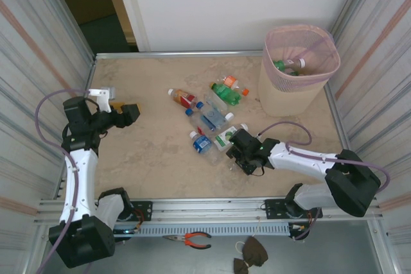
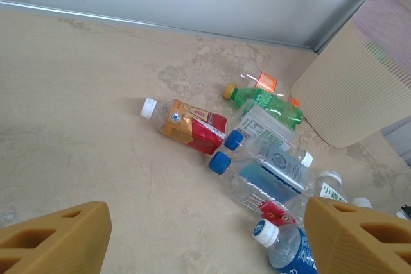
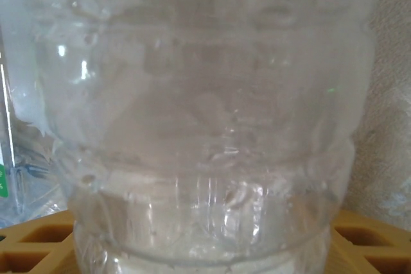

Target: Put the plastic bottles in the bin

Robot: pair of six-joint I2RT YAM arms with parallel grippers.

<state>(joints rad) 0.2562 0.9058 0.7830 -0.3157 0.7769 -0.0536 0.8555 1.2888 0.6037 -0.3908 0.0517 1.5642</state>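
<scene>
Bracketing a clear bottle (image 3: 199, 107) close to the near edge of the table (image 1: 148, 158), my right gripper (image 1: 234, 145) has a finger (image 3: 366, 245) on either side; whether the pads press it I cannot tell. My left gripper (image 2: 205, 229) hangs spread and empty near the left edge. Loose plastic bottles (image 1: 209, 110) lie mid-table. The bin (image 1: 289, 94) stands in the far right corner. The left half is bare tabletop.

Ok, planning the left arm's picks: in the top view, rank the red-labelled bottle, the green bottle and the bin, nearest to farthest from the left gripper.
From the left gripper:
1. red-labelled bottle, left end of the cluster.
2. green bottle, right side of the cluster.
3. bin, far right corner.
</scene>
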